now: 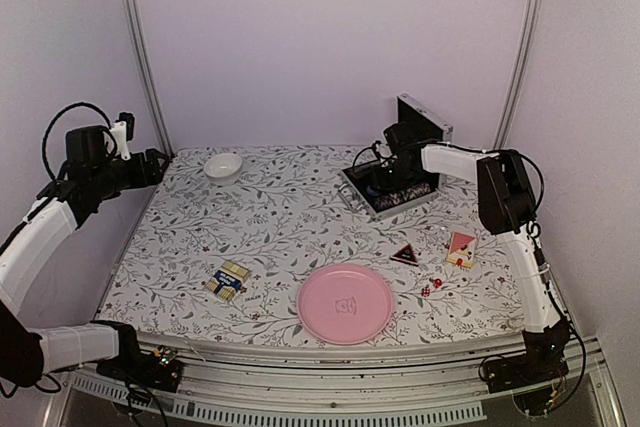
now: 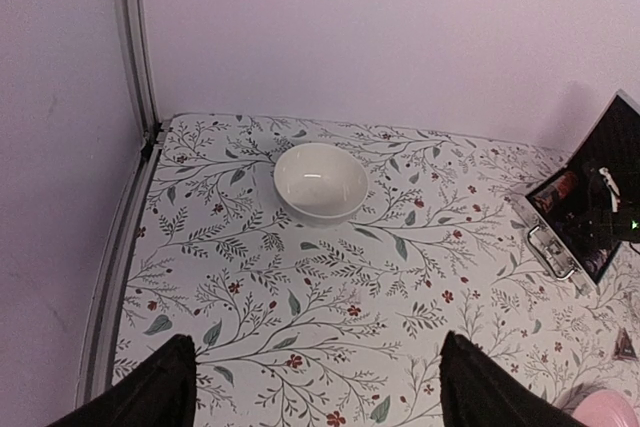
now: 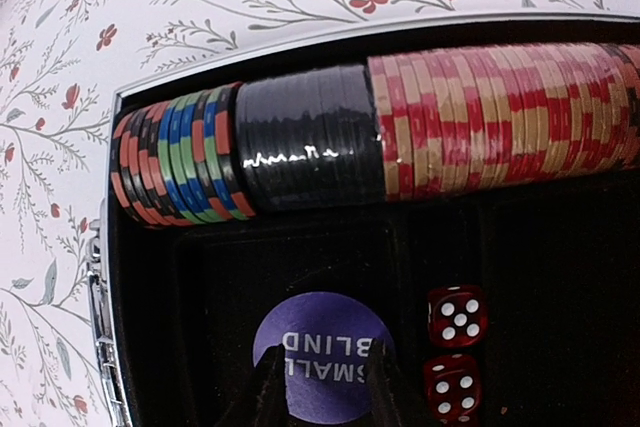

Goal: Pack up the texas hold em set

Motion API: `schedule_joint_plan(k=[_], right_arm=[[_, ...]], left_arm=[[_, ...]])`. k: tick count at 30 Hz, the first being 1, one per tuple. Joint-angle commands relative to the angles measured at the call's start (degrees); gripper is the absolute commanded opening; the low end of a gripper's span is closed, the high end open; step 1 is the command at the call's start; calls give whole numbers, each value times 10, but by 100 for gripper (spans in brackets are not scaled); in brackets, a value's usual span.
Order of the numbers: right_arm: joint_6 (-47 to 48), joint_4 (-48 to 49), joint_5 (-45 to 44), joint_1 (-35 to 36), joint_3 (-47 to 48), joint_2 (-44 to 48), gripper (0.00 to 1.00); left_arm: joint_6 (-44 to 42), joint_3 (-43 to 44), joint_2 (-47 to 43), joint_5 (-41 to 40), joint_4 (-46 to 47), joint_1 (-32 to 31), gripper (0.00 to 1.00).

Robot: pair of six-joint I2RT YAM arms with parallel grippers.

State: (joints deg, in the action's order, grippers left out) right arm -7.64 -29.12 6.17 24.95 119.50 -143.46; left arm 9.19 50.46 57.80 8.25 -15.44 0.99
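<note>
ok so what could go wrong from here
The right pincer sits over the small blind button inside the case; pulling out could drag it or bump the two dice beside it. The loose dice on the table are tiny and could roll when pinched.

My fingers (image 2: 150, 392) stand wide apart above the flowered cloth (image 2: 300, 292) — a white bowl (image 2: 320, 180) sits ahead, the open case (image 2: 548, 244) at far right.

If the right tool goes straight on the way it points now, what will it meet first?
Most likely the purple SMALL BLIND button, lying in the case directly ahead of the right tool; the depth between them is unclear.
</note>
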Motion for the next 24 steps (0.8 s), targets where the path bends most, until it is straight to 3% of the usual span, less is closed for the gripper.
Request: schedule_joint_plan(k=[1,9,17,24], right_arm=[[15,-1,-3,-1,18,42,33],[43,13,-49,41,-42,182,68],[60,39,-109,190,-180,297,85],[37,49,-96,329,-244,300,91]], left_arm=[[-5,-3,-3,-10,8,6,84],[8,-4,19,-16,6,5,88],[3,-6,2,-11,9,5,88],[3,-6,0,8,9,5,88]])
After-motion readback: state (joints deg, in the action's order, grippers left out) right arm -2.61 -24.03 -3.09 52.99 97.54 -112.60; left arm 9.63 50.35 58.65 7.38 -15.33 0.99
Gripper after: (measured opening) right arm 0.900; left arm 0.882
